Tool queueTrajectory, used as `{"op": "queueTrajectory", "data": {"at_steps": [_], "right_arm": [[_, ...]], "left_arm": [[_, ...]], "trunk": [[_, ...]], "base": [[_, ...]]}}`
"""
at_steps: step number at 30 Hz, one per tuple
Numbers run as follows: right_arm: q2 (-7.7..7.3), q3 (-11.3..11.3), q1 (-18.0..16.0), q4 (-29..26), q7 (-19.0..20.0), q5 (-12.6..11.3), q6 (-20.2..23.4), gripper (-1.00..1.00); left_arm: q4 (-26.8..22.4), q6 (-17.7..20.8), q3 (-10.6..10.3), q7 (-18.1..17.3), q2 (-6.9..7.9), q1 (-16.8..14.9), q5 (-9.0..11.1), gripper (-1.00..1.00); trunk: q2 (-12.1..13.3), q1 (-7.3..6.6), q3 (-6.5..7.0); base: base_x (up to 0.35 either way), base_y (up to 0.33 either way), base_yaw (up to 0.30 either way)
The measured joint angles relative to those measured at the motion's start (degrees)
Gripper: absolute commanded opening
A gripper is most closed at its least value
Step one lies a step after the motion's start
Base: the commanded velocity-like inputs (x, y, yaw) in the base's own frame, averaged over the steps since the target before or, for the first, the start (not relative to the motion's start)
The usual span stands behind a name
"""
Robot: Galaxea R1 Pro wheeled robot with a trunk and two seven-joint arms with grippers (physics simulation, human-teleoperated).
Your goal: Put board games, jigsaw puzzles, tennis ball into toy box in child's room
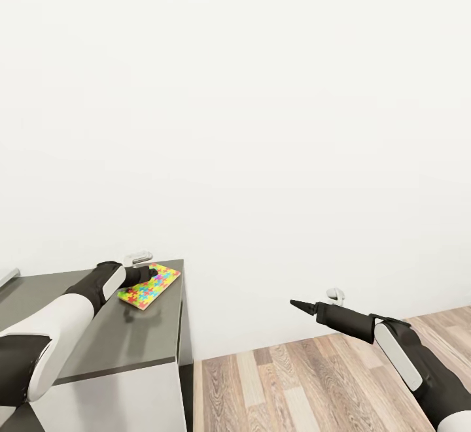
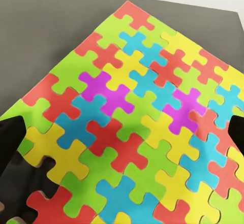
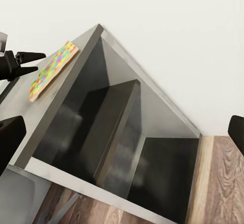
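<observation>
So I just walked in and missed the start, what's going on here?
The robot is working at the flat, multicoloured jigsaw puzzle lying near the corner of the grey table. Its left gripper is at the puzzle's edge with its fingers spread, so nothing is gripped yet; the left wrist view looks closely down on the pieces. The right gripper hangs open over the wooden floor, holding nothing.

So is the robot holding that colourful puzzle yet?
No, nothing is held. The left end effector hangs open above the jigsaw puzzle; the right end effector is over the floor, away from it.
</observation>
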Motion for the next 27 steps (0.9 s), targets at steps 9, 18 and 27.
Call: {"op": "queueTrajectory", "data": {"at_steps": [9, 18, 27], "right_arm": [[0.08, 0.0, 0.0, 0.0, 0.0, 0.1, 0.0, 1.0], [0.09, 0.0, 0.0, 0.0, 0.0, 0.1, 0.0, 1.0], [0.1, 0.1, 0.0, 0.0, 0.0, 0.1, 0.0, 1.0]], "left_arm": [[0.0, 0.0, 0.0, 0.1, 0.02, 0.0, -0.1, 1.0], [0.0, 0.1, 0.0, 0.7, 0.06, 0.0, -0.2, 1.0], [0.0, 0.4, 0.0, 0.9, 0.05, 0.0, -0.2, 1.0]], "trunk": [[0.0, 0.0, 0.0], [0.0, 0.0, 0.04], [0.0, 0.0, 0.04]], "base": [[0.0, 0.0, -0.003], [0.0, 0.0, -0.009], [0.0, 0.0, 0.0]]}}
